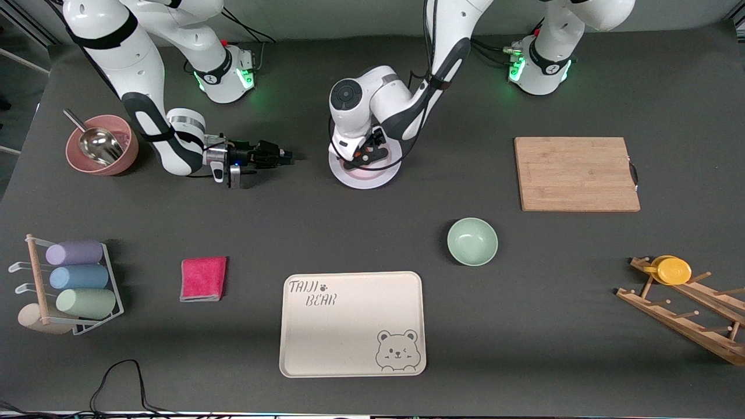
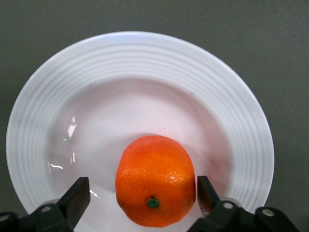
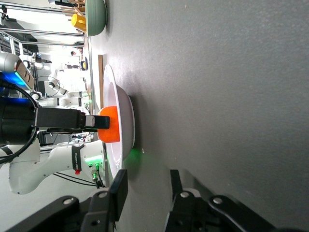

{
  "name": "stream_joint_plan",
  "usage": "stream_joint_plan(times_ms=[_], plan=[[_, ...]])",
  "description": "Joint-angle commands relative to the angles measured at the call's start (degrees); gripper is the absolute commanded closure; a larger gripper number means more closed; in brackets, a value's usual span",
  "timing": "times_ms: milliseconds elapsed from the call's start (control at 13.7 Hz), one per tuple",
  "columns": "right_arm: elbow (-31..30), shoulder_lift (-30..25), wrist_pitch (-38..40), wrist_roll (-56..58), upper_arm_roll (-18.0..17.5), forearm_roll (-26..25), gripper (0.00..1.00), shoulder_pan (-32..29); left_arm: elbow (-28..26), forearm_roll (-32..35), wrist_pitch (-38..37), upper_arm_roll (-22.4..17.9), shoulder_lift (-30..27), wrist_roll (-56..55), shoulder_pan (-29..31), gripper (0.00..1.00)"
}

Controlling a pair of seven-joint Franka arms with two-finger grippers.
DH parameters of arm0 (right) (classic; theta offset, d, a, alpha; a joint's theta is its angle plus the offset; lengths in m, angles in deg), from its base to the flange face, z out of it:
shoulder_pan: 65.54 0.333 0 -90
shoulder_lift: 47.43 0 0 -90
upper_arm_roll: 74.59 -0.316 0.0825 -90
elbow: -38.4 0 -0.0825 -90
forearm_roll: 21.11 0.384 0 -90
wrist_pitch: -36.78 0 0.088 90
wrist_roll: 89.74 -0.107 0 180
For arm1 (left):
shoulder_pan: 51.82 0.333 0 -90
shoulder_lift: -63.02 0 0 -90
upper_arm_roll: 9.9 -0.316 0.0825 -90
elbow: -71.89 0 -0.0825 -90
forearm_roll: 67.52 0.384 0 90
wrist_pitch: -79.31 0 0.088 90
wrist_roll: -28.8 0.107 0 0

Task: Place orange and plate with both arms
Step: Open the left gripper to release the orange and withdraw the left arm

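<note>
The orange (image 2: 155,187) lies in the white plate (image 2: 145,53), stem end toward the left wrist camera. My left gripper (image 2: 142,183) stands open around it, with a clear gap at one finger (image 2: 77,198) and the other finger (image 2: 206,191) close beside the fruit. In the front view the plate (image 1: 364,181) lies mid-table near the bases, and the left gripper (image 1: 366,156) over it hides the orange. My right gripper (image 1: 287,156) lies level, low over the table beside the plate toward the right arm's end. It is open (image 3: 147,188) and holds nothing. The right wrist view shows plate (image 3: 126,116) and orange (image 3: 110,124) edge-on.
A pink bowl with a metal scoop (image 1: 102,152) stands by the right arm. A wooden board (image 1: 576,173) lies toward the left arm's end. Nearer the front camera are a green bowl (image 1: 472,241), the bear tray (image 1: 352,323), a pink cloth (image 1: 203,279), a cup rack (image 1: 70,285) and a wooden rack with a yellow cup (image 1: 675,270).
</note>
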Motion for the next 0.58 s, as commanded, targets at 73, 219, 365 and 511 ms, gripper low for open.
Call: stream_joint_plan(times_ms=[73,219,365,511], plan=[[0.3,0.9,0.9,1.8,-0.2,2.9,0.58,0.1,0.9,-0.3,-1.6,-0.9,-2.0,0.1,0.2,0.0],[0.3,0.9,0.9,1.9,-0.4,3.9,0.58,0.5,1.0,-0.2,-5.4,-1.3,-5.3,0.2,2.3,0.0],[0.6,0.9,0.9,2.0,-0.4,7.7,0.58,3.5,0.7,-0.2,-13.6,-1.3,-11.2,5.8,6.6,0.0],[1.1,1.1,0.8,1.9,-1.2,12.5,0.58,6.3,0.5,-0.4,-22.7,-1.2,-17.4,16.6,13.2,0.0]])
